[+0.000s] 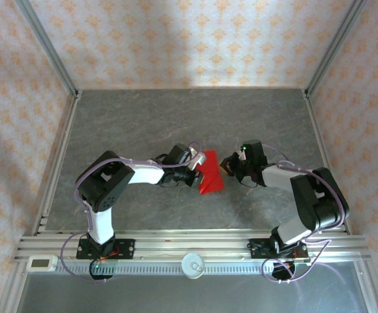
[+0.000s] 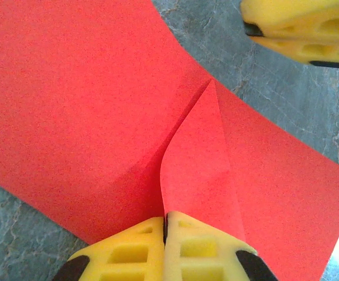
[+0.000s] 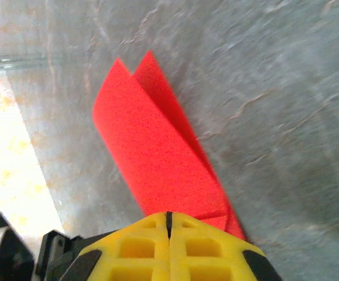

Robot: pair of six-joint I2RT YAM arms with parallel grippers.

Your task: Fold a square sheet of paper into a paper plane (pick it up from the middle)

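We are watching the square sheet of paper (image 1: pixel 209 177), thin, light and floppy, sitting partly folded at the centre of the worktop (image 1: pixel 143 117). The left gripper (image 2: pixel 165 237) is pinching a raised fold from its 9 o'clock side, and the right gripper (image 3: pixel 169 234) is shut and empty just off the 3 o'clock edge. We are judging it easy to tear and best gripped along its creases.

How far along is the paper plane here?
Early. Done: paper already creased, with doubled layers visible. In hand: left fingers pinch a raised flap, and right fingers are shut on nothing. To do: no dart shape yet, so nose and wing folds remain.
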